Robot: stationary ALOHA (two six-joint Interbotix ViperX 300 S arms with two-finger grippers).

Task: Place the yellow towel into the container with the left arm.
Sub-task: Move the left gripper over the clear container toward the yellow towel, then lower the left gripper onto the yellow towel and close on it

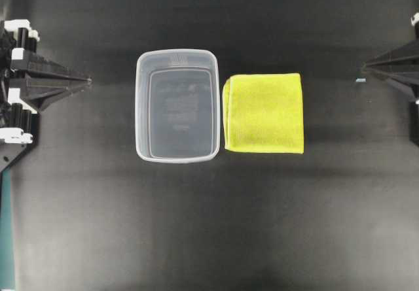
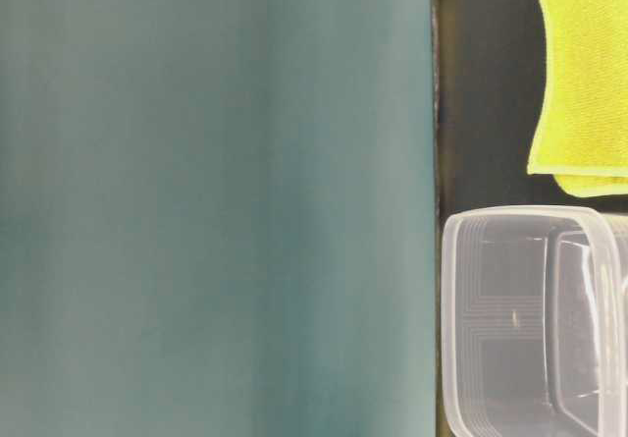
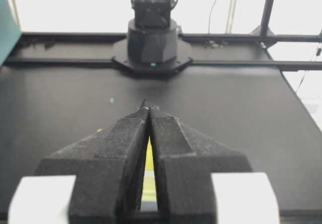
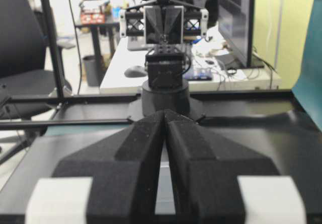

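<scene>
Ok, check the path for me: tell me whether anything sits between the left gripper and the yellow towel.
Yes. In the overhead view the container sits on the table directly between the left gripper and the yellow towel. The towel lies just beyond the container's far rim, so the arm must reach over it.

left arm: we see it parked at the left edge of the overhead view, pointing inward.
left gripper [image 1: 87, 80]: our wrist view shows the fingertips [image 3: 142, 114] pressed together, holding nothing.
right arm: parked at the right edge, pointing inward.
right gripper [image 1: 365, 65]: fingertips [image 4: 153, 121] meet at a point, nothing between them.
</scene>
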